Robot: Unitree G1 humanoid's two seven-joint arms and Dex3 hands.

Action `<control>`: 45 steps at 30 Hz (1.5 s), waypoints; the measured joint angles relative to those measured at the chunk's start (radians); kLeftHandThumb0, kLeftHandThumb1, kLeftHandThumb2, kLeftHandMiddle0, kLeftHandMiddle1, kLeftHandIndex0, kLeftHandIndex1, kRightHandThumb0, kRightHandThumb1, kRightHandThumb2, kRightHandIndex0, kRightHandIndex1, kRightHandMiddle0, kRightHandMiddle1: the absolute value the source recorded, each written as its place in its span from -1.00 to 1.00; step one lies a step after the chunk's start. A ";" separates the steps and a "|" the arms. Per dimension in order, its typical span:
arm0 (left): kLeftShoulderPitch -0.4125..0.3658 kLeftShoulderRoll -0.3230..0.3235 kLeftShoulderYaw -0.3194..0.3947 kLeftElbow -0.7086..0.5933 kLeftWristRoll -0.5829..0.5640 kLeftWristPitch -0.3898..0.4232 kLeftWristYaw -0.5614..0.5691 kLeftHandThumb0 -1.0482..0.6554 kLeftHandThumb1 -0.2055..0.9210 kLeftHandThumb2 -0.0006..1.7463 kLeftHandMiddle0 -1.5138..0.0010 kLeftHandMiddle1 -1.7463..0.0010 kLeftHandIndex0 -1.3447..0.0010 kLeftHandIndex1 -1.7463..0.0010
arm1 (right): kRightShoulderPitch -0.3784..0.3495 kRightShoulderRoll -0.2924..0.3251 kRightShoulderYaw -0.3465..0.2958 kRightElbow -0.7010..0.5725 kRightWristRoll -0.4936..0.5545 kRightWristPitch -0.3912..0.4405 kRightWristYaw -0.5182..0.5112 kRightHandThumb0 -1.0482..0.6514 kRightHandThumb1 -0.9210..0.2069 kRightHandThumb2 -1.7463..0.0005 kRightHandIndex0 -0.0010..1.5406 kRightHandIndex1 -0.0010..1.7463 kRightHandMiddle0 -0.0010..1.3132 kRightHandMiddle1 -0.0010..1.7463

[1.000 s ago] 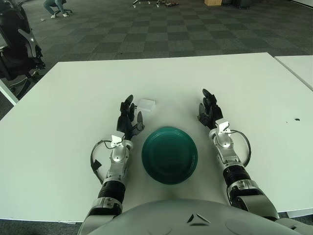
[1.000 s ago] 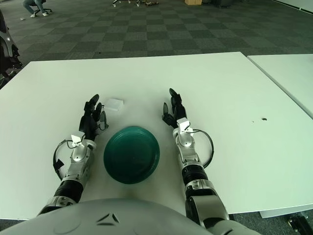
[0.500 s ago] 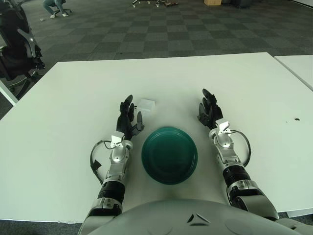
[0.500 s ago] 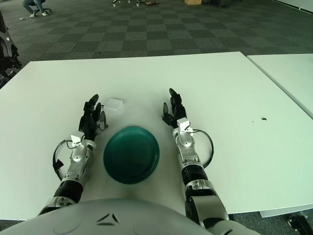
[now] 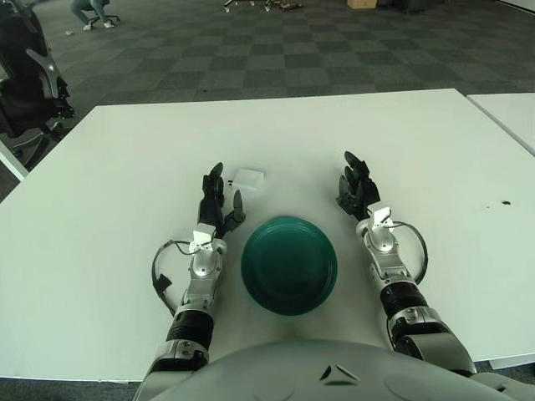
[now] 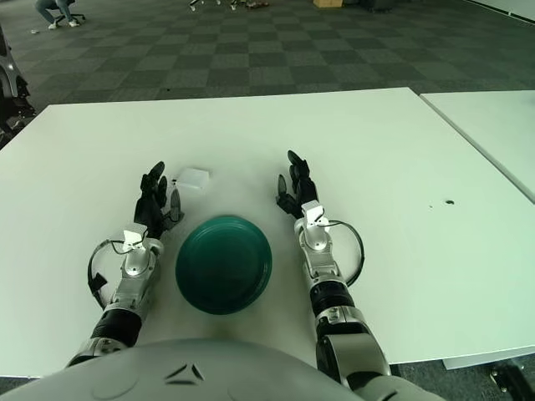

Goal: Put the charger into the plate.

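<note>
**Both hands hover beside the plate, charger lies loose on the surface**

The white surface (image 5: pixel 125 175) fills most of the view, a broad rectangular top with dark checkered carpet (image 5: pixel 276 50) beyond its far edge. A second white top (image 5: pixel 510 113) shows at the right, set apart by a narrow gap. At the far left, off the surface, stands a dark office chair (image 5: pixel 25 83).

The robot's 2 arms reach forward from the bottom of the view and are held just above the surface, one on each side of the plate. The plate (image 5: pixel 289 265) is round and dark green, sits flat between the 2 forearms close to the robot's body, and has nothing in it.

The left hand (image 5: pixel 216 203) is just left of the plate's far rim, its dark fingers relaxed and pointing away from the robot, holding nothing. The right hand (image 5: pixel 355 190) is just right of the plate's far rim in a matching pose, fingers loose and extended, also holding nothing. A looped cable shows by each wrist.

The charger (image 5: pixel 249 179) is a small white block lying flat on the surface, beyond the plate and a little to its left. It sits just beside the fingertips (image 5: pixel 216 173) of the left hand, on their right; whether they touch it cannot be told. It is apart from the plate and well apart from the right hand.

A small dark speck (image 5: pixel 503 202) marks the surface far to the right.
</note>
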 measured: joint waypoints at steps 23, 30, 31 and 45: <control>-0.099 0.251 -0.085 -0.023 0.637 0.104 0.693 -1.00 1.00 -0.17 0.74 1.00 1.00 0.13 | -0.009 0.001 -0.007 0.013 0.000 -0.001 -0.008 -0.70 -1.00 0.11 -0.81 -0.99 -1.00 -0.58; -0.239 0.325 -0.174 0.048 0.701 0.124 0.624 -1.00 1.00 -0.16 0.83 1.00 1.00 0.14 | -0.027 0.005 -0.011 0.035 0.006 -0.001 -0.006 -0.70 -1.00 0.13 -0.83 -1.00 -1.00 -0.61; -0.267 0.346 -0.196 0.079 0.717 0.123 0.603 -1.00 1.00 -0.16 0.84 1.00 1.00 0.14 | -0.029 0.005 -0.011 0.038 0.006 -0.001 -0.006 -0.70 -1.00 0.13 -0.83 -1.00 -1.00 -0.61; -0.590 0.479 -0.464 0.487 0.821 0.055 0.268 -1.00 1.00 -0.42 1.00 1.00 1.00 0.28 | -0.048 0.015 -0.011 0.060 0.006 -0.015 -0.017 -0.70 -1.00 0.13 -0.81 -0.99 -1.00 -0.59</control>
